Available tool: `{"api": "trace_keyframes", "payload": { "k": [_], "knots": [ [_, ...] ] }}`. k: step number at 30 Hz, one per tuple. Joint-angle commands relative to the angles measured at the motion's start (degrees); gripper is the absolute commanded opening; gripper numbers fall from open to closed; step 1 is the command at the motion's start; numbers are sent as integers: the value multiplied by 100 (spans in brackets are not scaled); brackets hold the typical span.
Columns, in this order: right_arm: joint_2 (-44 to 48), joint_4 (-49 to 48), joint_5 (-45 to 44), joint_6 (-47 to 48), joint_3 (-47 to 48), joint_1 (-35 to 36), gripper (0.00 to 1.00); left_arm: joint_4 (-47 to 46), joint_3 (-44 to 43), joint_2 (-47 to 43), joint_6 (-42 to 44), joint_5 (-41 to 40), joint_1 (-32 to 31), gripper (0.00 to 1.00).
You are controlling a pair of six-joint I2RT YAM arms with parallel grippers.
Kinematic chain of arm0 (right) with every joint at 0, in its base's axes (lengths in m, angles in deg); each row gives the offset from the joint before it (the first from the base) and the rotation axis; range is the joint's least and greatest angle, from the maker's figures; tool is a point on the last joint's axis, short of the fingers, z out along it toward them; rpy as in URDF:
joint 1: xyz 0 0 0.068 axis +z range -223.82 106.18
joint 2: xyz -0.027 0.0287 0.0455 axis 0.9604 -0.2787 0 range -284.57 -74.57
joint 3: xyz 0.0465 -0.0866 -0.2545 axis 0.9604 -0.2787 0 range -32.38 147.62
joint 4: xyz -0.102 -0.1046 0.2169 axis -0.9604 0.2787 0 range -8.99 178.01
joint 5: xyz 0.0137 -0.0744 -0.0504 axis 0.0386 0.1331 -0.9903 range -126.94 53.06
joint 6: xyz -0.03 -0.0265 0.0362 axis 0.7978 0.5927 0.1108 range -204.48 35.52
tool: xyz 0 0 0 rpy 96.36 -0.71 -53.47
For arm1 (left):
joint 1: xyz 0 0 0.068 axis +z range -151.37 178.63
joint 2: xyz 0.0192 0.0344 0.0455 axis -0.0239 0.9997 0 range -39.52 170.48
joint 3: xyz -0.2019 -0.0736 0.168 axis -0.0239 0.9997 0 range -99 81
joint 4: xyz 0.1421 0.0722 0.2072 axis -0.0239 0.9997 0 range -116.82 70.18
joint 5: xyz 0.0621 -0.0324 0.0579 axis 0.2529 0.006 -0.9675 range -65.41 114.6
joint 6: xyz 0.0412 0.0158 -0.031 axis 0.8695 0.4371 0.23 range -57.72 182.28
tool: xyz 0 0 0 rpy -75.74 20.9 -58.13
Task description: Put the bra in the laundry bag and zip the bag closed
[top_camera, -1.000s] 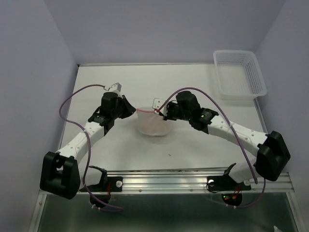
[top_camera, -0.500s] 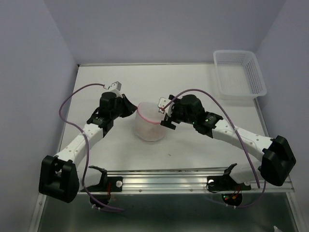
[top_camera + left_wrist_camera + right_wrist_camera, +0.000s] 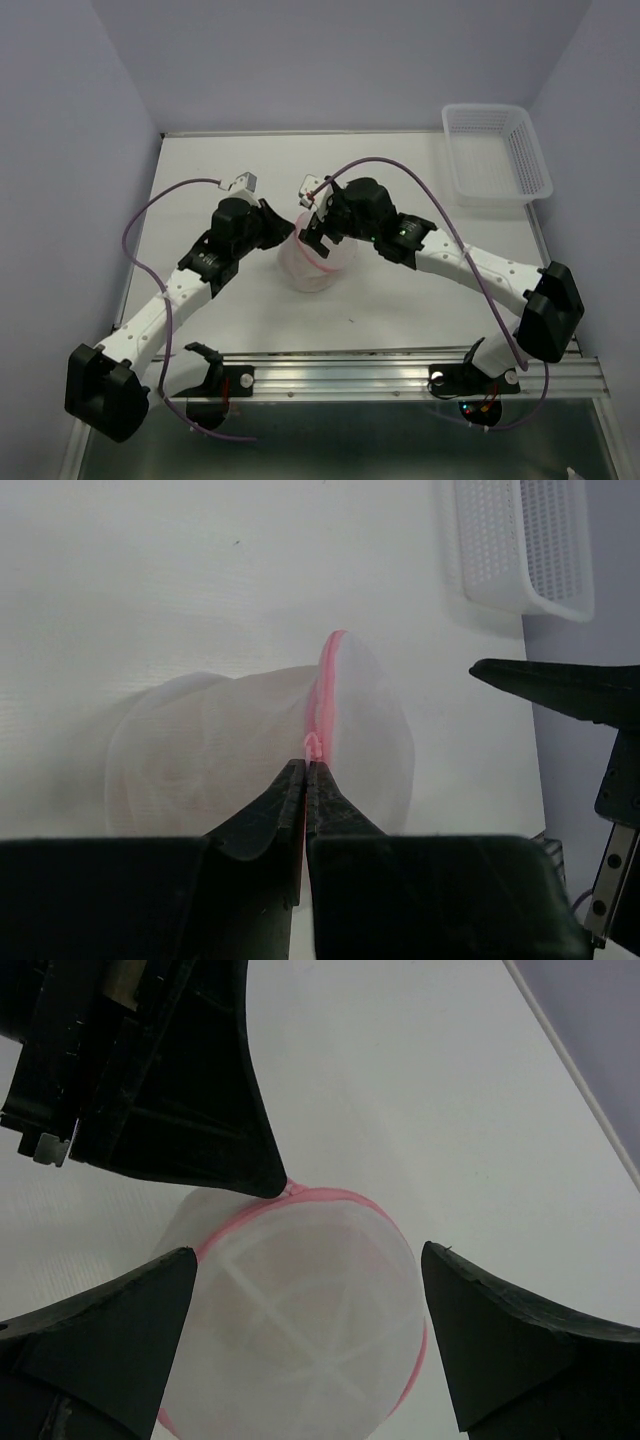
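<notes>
Laundry bag (image 3: 318, 264): small, white, see-through mesh, round like a dome. Near the middle of the tabletop (image 3: 400, 190), right between the tips of the left arm (image 3: 190, 280) and the right arm (image 3: 455, 262). Pink zipper rim (image 3: 330, 1196) around its edge.

Left jaws: pressed tight together, pinching the tiny pink zipper pull (image 3: 313, 744). Touching the bag right at the rim, on its far left side. From the left wrist, pink zipper line running away from the pinch, up and over the bag.

Right jaws: spread wide apart. Hanging just over the bag, a bit to its far right side. One tip on each side, bag in the gap between them. No touch on the mesh, as far as seen from the right wrist. Very close to the left jaws, with the dark left tip meeting the pink rim at the top of that view.

Bra: not plain to see. Only a faint beige tint (image 3: 300, 1290) through the mesh, inside the bag. Cannot tell its shape.

White basket (image 3: 497, 153): at the far right corner of the tabletop, well apart from the bag and from both jaws.

Cannot tell whether zipped all the way round.
</notes>
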Motion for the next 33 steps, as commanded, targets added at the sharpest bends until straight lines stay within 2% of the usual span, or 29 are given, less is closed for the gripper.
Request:
{"api": "trace_keyframes", "payload": {
  "k": [1, 4, 10, 18, 21, 22, 26, 29, 33],
  "knots": [
    [60, 122, -1009, -669, 241, 333, 100, 388, -240, -244, -723, -662, -57, 0],
    [96, 166, -1072, -564, 153, 536, 100, 617, -274, -270, -873, -742, -66, 0],
    [-395, 219, -2221, -484, 442, 1046, 100, 873, -345, -419, -909, -742, -75, 0],
    [-923, 211, -3137, -695, 610, 1372, 98, 1023, -249, -595, -1023, -742, -75, 0],
    [-976, 150, -3252, -748, 584, 1372, 79, 1023, -205, -683, -1041, -742, -83, 0],
    [-941, 88, -3261, -757, 505, 1372, 60, 1031, -187, -692, -1041, -742, -83, 0],
    [-862, -272, -3322, -678, 268, 1372, 23, 1032, -125, -753, -1032, -742, -83, 0],
    [-766, -387, -3226, -529, 154, 1372, 13, 1049, -55, -745, -1067, -742, -75, 0],
    [-485, -675, -2901, -82, -189, 1372, 9, 1049, 33, -710, -1181, -1153, -75, 0]
  ]
}}
